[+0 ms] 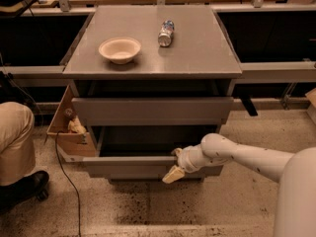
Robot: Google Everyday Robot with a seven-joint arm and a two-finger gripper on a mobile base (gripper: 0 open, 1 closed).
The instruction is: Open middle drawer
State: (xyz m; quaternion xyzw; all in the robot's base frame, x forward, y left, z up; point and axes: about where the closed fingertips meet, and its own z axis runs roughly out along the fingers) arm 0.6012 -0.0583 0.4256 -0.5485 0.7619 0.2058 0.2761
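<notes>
The grey cabinet (207,43) shows two flat drawer fronts. The lower one is the middle drawer (123,167), pulled out towards me with its dark inside showing behind the front. My gripper (174,168) is at the top edge of that front, right of its middle, with a tan tip hanging down over the panel. My white arm (247,157) reaches in from the lower right. The drawer front above (150,111) also stands out a little from the cabinet. Anything below the middle drawer is hidden.
A tan bowl (119,50) and a can lying on its side (166,32) sit on the cabinet top. A wooden box (66,132) stands at the cabinet's left. A person's leg in tan trousers (15,142), a black shoe (22,186) and a floor cable (69,181) are at the left.
</notes>
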